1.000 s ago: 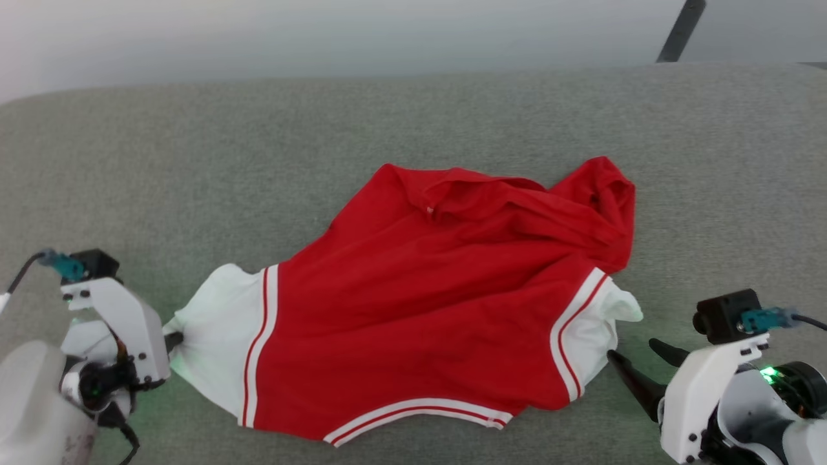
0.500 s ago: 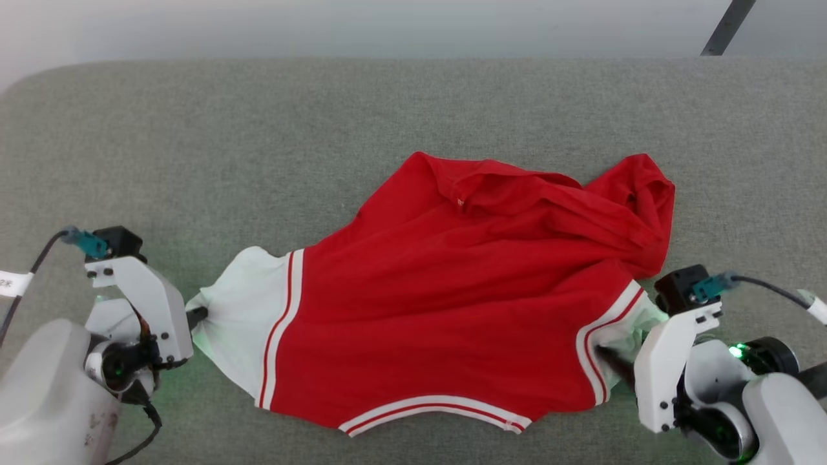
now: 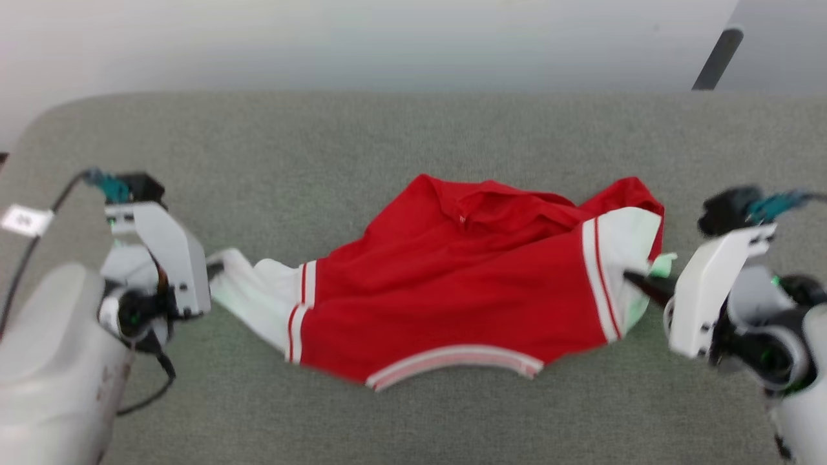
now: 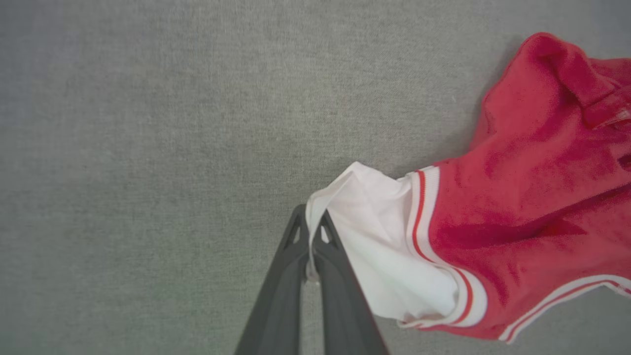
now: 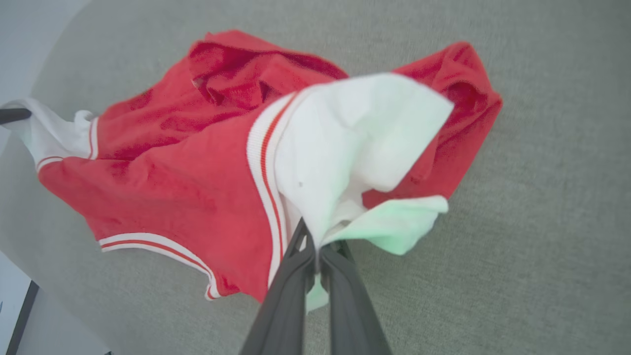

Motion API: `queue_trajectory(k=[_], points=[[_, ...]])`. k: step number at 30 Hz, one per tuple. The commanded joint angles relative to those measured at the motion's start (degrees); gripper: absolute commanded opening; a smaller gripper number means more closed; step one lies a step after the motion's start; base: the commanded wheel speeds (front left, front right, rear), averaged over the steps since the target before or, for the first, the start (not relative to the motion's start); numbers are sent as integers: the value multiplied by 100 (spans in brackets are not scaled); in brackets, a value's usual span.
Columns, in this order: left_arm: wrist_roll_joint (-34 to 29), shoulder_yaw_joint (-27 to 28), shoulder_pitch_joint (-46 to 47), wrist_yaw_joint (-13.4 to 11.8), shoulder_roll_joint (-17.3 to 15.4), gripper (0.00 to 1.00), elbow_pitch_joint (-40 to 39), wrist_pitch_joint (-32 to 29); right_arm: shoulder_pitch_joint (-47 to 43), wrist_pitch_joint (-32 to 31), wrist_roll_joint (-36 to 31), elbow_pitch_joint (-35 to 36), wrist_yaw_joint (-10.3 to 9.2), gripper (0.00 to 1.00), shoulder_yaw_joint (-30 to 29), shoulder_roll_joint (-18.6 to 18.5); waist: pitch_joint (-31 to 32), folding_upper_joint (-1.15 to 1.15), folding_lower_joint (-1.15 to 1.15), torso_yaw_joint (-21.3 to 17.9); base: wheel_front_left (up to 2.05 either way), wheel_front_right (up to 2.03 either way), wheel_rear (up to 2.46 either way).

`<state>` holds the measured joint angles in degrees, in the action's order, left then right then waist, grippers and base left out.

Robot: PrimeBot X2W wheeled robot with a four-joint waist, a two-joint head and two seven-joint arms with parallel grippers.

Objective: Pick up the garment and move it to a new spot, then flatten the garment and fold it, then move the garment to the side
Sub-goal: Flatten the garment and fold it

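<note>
Count: one garment [image 3: 465,290], two grippers, two white sleeves, one grey padded surface [image 3: 413,129], one dark pole [image 3: 714,61] at far upper right. At left: left gripper [image 3: 216,268], fingers pressed fully together, pinching the edge of the left sleeve [image 3: 258,297], stretched out taut toward it. At centre: red body of the garment, rumpled, resting on the surface, striped neckline toward the robot. At right: right sleeve [image 3: 623,258] raised and folded over the red body, its edge nipped between the closed fingers of the right gripper [image 3: 636,281]. Compared with one second earlier: right gripper then spread wide and just beside that sleeve, now closed on it and lifted; left gripper clamped on the same sleeve as before, that sleeve now drawn out longer and narrower; red body bunched closer together; head camera itself shifted.
</note>
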<state>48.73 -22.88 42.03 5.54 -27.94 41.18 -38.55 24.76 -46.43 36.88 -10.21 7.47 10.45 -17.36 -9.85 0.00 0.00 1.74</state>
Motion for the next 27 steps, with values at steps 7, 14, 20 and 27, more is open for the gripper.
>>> queue_trajectory(k=[7,14,20,27], points=[[-122,-29,673,-125,-38,0,-313,-207,891,-271,45,64,4,0,-419,101,683,0,0,63,0,0,0],[-358,-81,1529,-182,1,0,-365,-73,1932,124,-296,-403,4,0,-454,247,1044,0,0,101,0,0,0],[-591,-50,2423,-257,19,0,-104,244,2993,942,-645,-977,3,0,-146,295,1162,0,0,84,0,0,0],[-741,16,3311,-279,144,0,414,718,4085,2172,-1031,-1877,3,0,281,312,1250,0,0,67,0,0,0]])
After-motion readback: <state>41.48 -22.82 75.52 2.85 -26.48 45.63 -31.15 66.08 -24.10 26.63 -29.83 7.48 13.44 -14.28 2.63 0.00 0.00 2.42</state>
